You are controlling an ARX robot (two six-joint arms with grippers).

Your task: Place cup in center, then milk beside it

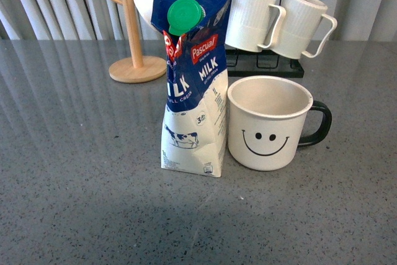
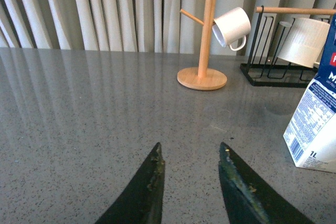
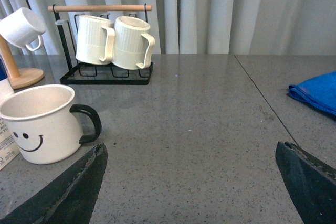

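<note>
- The cup (image 1: 270, 123) stands upright near the middle of the grey table (image 1: 74, 203), smiley face toward the robot and black handle pointing to the robot's right; the milk (image 1: 192, 79) stands upright just beside it on its left, so close that the front view cannot show whether they touch.
- Judged from this layout, both placements look done, and any coming move would be a pull-back, not a reach.
- The left gripper (image 2: 190, 153) is spread and holds nothing; the milk sits off to one side of it, near, with bare table between its fingers.
- The right gripper (image 3: 191, 153) is spread wide and empty; the cup lies ahead and to its left, handle facing that arm, which makes the right arm the nearer one to the cup.
- The front view shows neither arm. Only the right wrist view shows a blue cloth (image 3: 315, 93) far to the right; both wrist views show a small cup (image 2: 232, 27) hanging on the wooden stand (image 2: 203, 51).
</note>
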